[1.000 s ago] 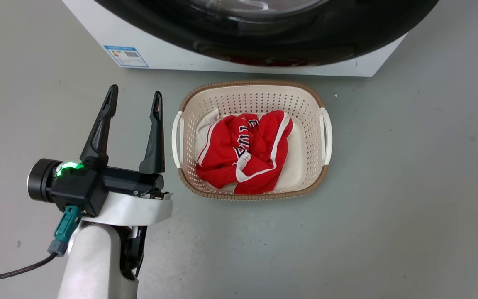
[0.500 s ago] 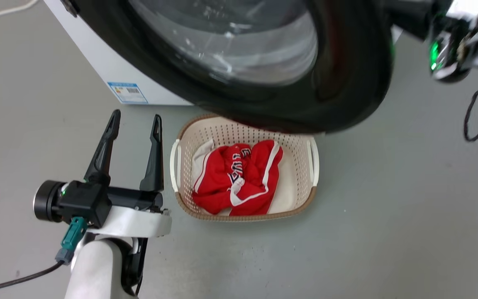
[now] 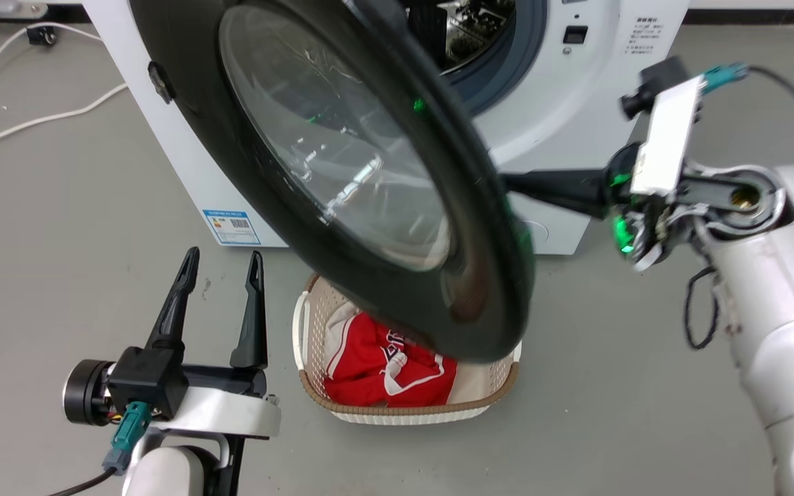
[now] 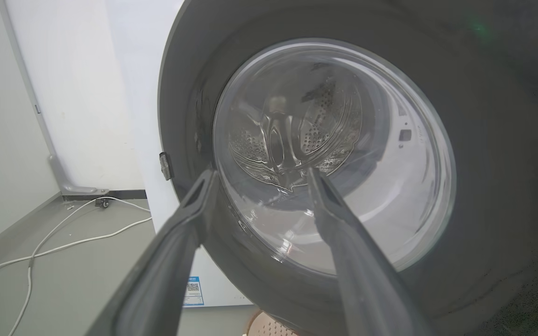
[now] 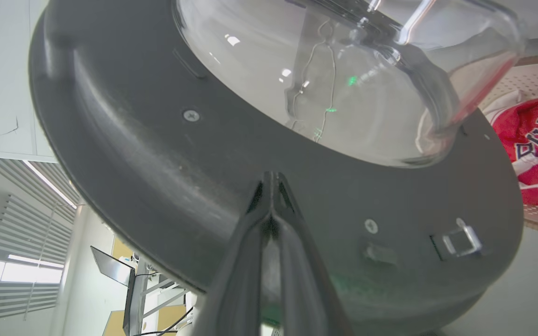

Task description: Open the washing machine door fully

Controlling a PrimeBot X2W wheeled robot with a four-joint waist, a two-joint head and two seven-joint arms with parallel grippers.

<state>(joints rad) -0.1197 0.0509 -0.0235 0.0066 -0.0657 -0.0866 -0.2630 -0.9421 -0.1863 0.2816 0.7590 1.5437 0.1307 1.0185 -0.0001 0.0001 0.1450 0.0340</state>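
Left gripper (image 3: 223,253) hangs low beside the basket (image 3: 404,415), fingers spread wide and empty. In the centre, the washing machine door (image 3: 342,172) stands swung out from the washing machine (image 3: 576,103), covering most of the basket. Right gripper (image 5: 271,177) has its fingers pressed together, tips against the door's inner face; in the head view the door's rim hides them.
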